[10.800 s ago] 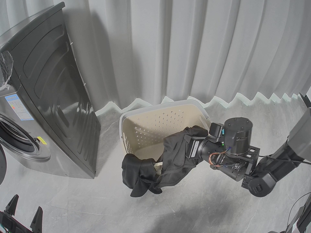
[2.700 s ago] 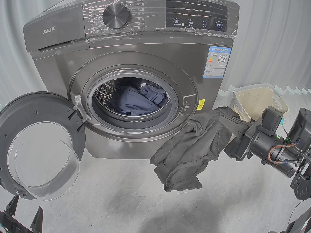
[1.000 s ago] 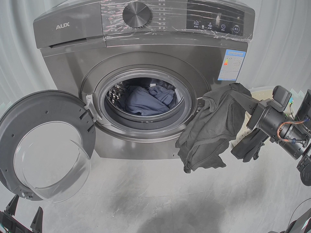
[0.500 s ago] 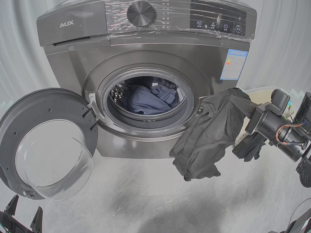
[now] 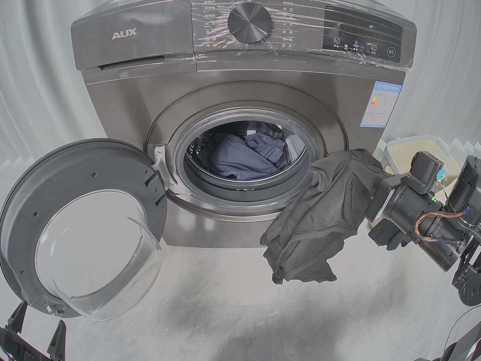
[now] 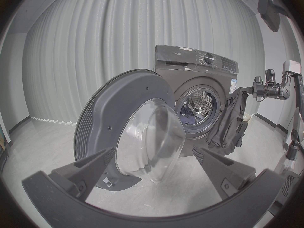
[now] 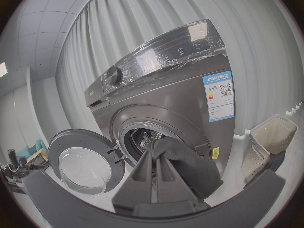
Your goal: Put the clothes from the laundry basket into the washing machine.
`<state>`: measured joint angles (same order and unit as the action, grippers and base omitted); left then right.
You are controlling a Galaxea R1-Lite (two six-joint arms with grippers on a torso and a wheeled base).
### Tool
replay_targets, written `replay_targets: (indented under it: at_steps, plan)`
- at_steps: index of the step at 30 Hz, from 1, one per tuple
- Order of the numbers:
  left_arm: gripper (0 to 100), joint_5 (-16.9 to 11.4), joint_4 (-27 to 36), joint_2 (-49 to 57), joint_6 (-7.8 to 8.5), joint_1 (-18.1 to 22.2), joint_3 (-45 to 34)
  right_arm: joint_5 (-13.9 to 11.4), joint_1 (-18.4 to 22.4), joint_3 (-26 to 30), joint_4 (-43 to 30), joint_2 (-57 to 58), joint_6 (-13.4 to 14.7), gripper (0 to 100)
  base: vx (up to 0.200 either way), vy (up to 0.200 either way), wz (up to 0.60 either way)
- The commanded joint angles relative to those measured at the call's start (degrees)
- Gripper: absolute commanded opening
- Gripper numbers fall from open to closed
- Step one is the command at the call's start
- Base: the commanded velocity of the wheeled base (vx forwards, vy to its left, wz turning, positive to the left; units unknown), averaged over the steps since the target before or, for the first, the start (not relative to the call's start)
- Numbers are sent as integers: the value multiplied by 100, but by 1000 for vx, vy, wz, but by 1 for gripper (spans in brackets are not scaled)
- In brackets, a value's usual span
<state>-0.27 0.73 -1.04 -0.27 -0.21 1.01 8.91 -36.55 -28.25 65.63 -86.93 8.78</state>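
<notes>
- Grey metal washing machine (image 5: pixel 240 76) occupies the centre and top of the head view. Its round door (image 5: pixel 75 186) stands open at the lower left, and blue clothes (image 5: pixel 240 156) lie in the drum.
- Head view, right of centre: the dark grey garment (image 5: pixel 320 216) hangs just beside the drum opening, its upper edge pinched in the right gripper (image 5: pixel 373 176). The laundry basket (image 5: pixel 401 149) stands at the right edge, behind that arm.
- Head view, lower left corner: the left gripper (image 5: pixel 40 317), fingertips apart, nothing between them.
- Left wrist view: the left gripper (image 6: pixel 152 149) has its jaws spread wide and empty, facing the open door (image 6: pixel 120 98). Beyond, the dark grey garment (image 6: pixel 231 121) hangs from the right gripper (image 6: pixel 250 89) beside the washing machine (image 6: pixel 196 67).
- Right wrist view: the right gripper (image 7: pixel 155 162) has its jaws closed together on a fold of the dark grey garment (image 7: pixel 186 168), in front of the drum opening. The laundry basket (image 7: pixel 272 133) stands on the floor beside the washing machine (image 7: pixel 177 89).
</notes>
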Motion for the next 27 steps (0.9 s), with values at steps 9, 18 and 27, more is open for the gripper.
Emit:
replay_targets:
  at_steps: [9,18,27]
  plan:
    - [100,-175,-416,77,-52,12,347,251,-573,-357,20,-456,133,0,0,0,0]
    - [100,-2557,-337,-1689,-70,21,1384,427,-819,-700,90,-861,212,0,0,0,0]
    - [100,-3313,-1321,-3614,150,-410,1709,374,-1047,-1157,151,-1080,353,0,0,0,0]
